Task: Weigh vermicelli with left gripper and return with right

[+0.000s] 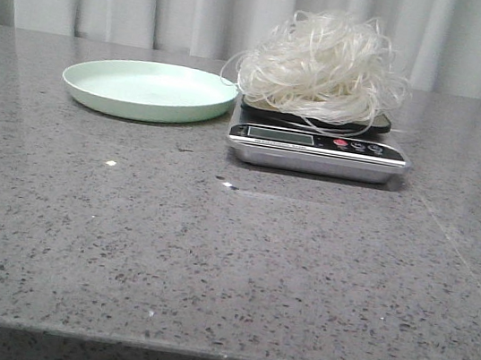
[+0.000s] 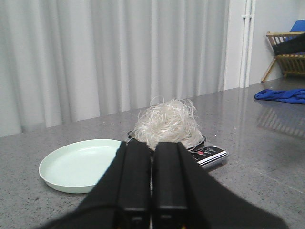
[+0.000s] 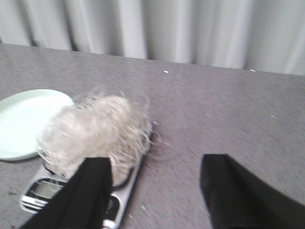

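Observation:
The vermicelli, a fluffy whitish nest of noodle strands, sits on the black platform of a silver kitchen scale. A pale green plate lies empty just left of the scale. Neither gripper shows in the front view. In the left wrist view my left gripper is shut and empty, pulled back short of the vermicelli and plate. In the right wrist view my right gripper is open and empty, above the table just right of the scale and vermicelli.
The grey speckled table reaches to a front edge near the camera. Grey curtains hang behind. In the left wrist view a blue cloth lies at the table's far right, with a wooden rack beyond.

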